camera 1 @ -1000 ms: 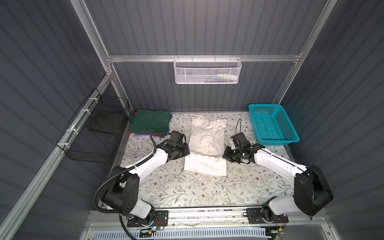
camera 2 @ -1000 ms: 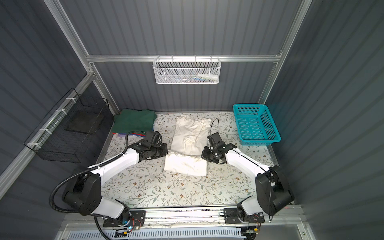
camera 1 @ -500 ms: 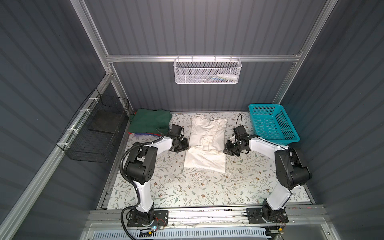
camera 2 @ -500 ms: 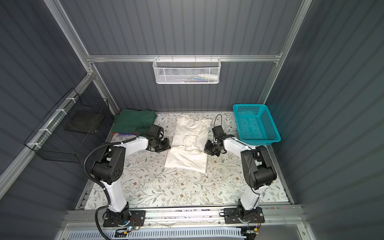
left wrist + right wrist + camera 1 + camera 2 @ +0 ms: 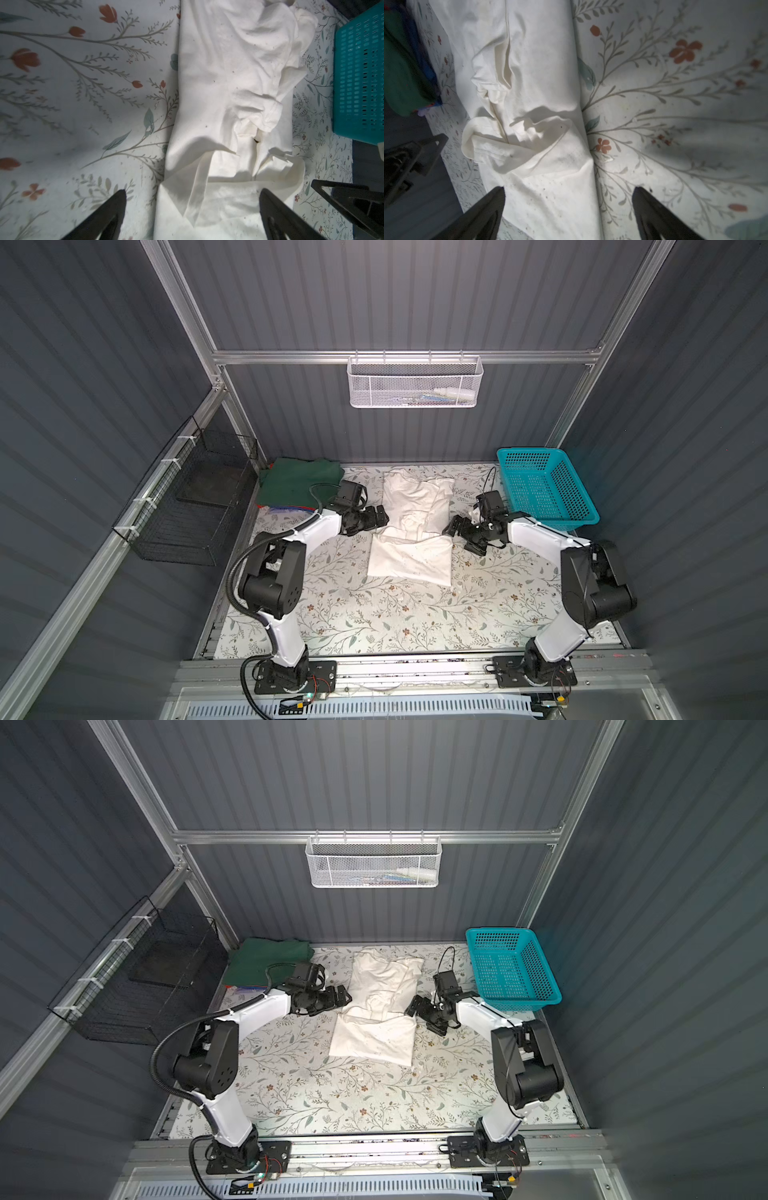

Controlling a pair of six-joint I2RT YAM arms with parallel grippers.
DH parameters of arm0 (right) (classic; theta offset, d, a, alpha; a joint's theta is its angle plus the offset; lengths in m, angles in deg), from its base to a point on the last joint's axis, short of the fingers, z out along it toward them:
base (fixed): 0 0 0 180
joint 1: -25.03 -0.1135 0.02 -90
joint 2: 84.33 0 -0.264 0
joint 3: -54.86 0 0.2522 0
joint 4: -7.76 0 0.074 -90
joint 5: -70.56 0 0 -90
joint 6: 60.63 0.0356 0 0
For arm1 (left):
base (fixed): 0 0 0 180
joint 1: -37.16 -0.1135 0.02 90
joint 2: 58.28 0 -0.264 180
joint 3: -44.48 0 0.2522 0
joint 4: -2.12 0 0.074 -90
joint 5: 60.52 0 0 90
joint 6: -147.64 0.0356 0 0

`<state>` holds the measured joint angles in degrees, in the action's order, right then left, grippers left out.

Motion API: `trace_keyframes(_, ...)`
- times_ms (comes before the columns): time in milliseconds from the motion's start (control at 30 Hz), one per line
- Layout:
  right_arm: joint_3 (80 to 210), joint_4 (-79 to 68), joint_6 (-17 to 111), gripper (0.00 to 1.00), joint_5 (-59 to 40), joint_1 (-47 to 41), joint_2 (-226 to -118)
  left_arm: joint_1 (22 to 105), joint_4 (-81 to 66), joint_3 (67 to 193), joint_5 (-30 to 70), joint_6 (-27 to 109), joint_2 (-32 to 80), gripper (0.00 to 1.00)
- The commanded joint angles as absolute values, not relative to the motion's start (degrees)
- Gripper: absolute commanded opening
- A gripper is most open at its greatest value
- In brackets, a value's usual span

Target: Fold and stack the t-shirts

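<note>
Two pincers, both mine: the left pincer (image 5: 379, 516) and the right pincer (image 5: 454, 526) gape wide and grip nothing. They flank the white t-shirt (image 5: 411, 556) at 9 and 3 o'clock. It lies mid-table toward 12, sides tucked in and near end doubled over. I judge it half folded, with a last fold and the stacking left. At 10 o'clock on the table (image 5: 374, 614), one folded green t-shirt (image 5: 297, 483) tops a stack with red and blue ones. One teal basket (image 5: 540, 489) sits at 2.
</note>
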<state>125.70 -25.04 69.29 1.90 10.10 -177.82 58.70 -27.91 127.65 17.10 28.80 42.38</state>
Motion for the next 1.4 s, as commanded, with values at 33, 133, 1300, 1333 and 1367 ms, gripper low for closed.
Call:
trace_keyframes(33,119.71,-23.89,70.46,0.99,0.73,9.55,-169.49,58.61,-30.02,123.90,20.58,30.21,32.78,1.00)
trace_keyframes(133,116.05,-26.11,70.98,0.99,-2.39,8.35,-163.38,58.61,-29.94,119.40,20.14,29.96,27.24,1.00)
trace_keyframes(1300,93.03,0.45,92.19,0.55,-0.81,-5.51,-161.01,65.88,-16.96,89.98,12.29,15.96,18.97,0.67)
trace_keyframes(1333,92.98,0.68,92.29,0.54,-0.81,-5.60,-161.19,65.98,-16.24,89.70,12.42,15.47,19.64,0.66)
trace_keyframes(1367,93.00,0.68,92.34,0.54,-0.88,-5.68,-161.40,66.06,-15.78,89.64,12.23,15.17,20.22,0.65)
